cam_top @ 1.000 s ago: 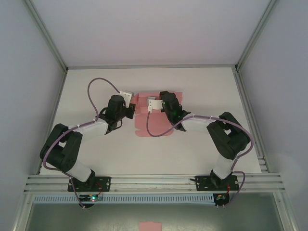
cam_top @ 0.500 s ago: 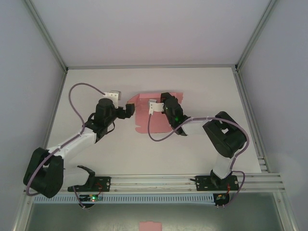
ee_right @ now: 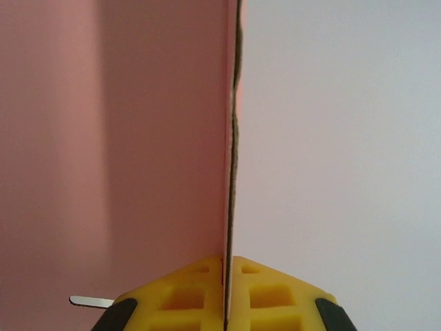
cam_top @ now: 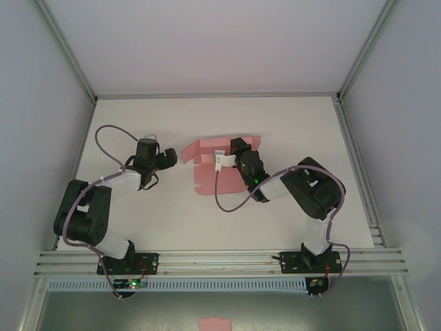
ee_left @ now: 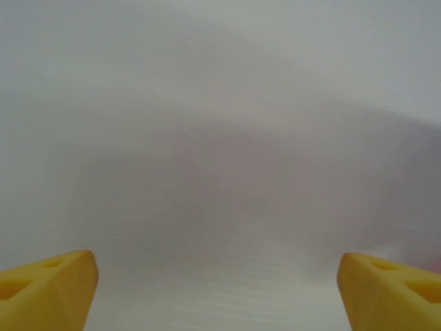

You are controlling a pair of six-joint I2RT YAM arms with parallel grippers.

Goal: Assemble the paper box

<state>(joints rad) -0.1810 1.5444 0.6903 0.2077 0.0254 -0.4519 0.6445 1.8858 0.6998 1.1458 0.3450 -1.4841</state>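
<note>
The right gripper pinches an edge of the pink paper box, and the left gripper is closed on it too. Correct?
Not quite. The left gripper is open and apart from the paper box, as the left wrist and top views show. The right gripper does pinch its edge.

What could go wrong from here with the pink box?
The right gripper pinches only a thin edge of the paper box, so the card could slip out or crease there. The left gripper is open and apart from the box, so nothing else steadies the sheet; a pull might drag it across the table rather than fold it.
</note>
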